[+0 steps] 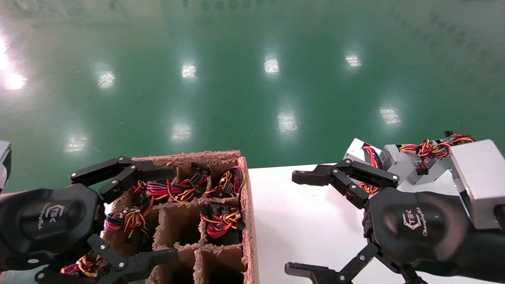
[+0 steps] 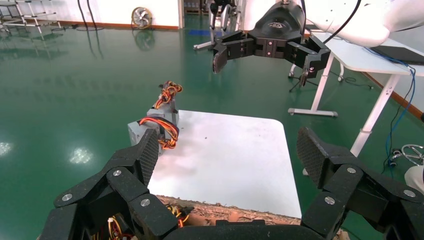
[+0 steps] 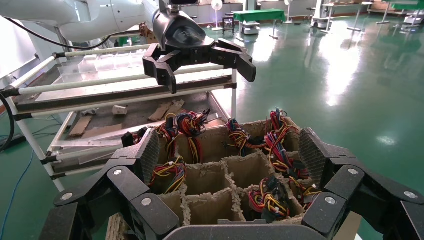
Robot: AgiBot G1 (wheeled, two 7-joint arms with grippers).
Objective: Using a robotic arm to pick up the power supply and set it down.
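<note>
Several silver-grey power supplies (image 1: 396, 159) with red, yellow and black wires lie at the far right of the white table (image 1: 276, 205). The left wrist view shows two of them (image 2: 145, 131) at the table's (image 2: 240, 175) edge. More wire bundles (image 1: 219, 221) fill cells of the cardboard box (image 1: 246, 205). My left gripper (image 1: 174, 213) hovers open over the box, holding nothing. My right gripper (image 1: 290, 223) hangs open above the table, left of the power supplies. Each wrist view shows its own gripper open and empty (image 2: 227, 150) (image 3: 229, 150).
The divided box (image 3: 215, 167) has several empty cells near its middle. A metal shelf rack (image 3: 100, 95) stands behind the box. Glossy green floor (image 1: 252, 79) lies beyond both. Another white table's leg (image 2: 320, 90) stands farther off.
</note>
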